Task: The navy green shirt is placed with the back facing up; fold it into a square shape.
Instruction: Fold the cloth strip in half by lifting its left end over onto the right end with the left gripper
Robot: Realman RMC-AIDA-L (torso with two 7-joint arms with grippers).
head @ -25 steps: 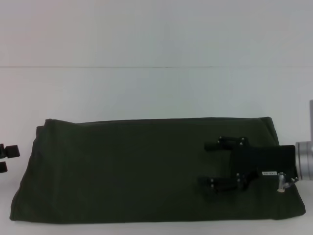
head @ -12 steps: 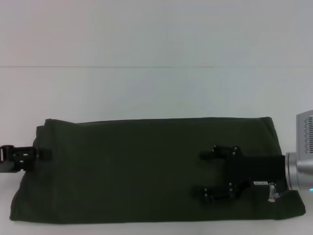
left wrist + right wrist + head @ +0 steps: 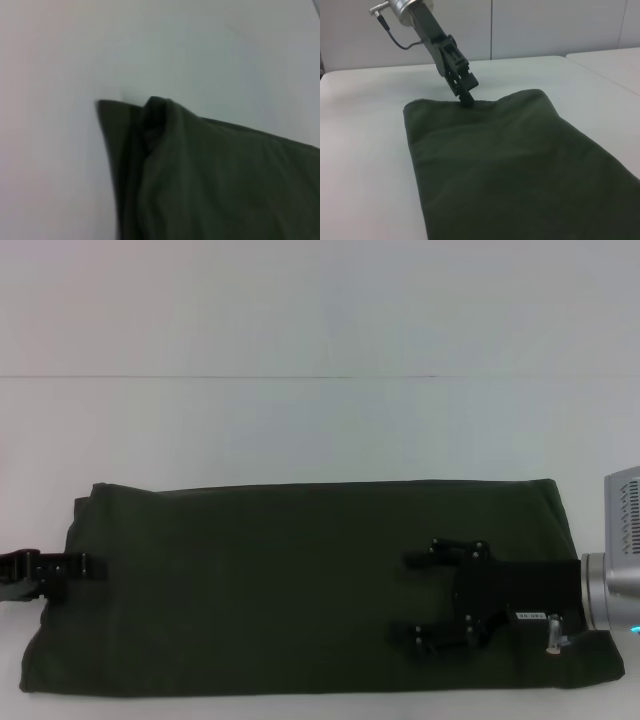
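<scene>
The navy green shirt (image 3: pixel 260 590) lies flat on the white table as a long, plain dark olive rectangle running left to right. My right gripper (image 3: pixel 412 600) is open over the shirt's right part, its two black fingers (image 3: pixel 425 559) pointing left, with nothing between them. At the shirt's left edge, about halfway along it, is my left gripper (image 3: pixel 78 566). The right wrist view shows the left gripper (image 3: pixel 466 97) tilted down onto the far end of the shirt (image 3: pixel 510 170). A bunched corner of the shirt (image 3: pixel 225 180) fills the lower right of the left wrist view.
The white table (image 3: pixel 300 420) stretches well beyond the shirt to the back and both sides. The shirt's near edge lies well back from the table's front. Another white table (image 3: pixel 615 60) stands beyond a gap in the right wrist view.
My left gripper came in from the far left to the shirt's left edge, and moved lower. The right gripper slid slightly left and nearer. The shirt has not shifted.
</scene>
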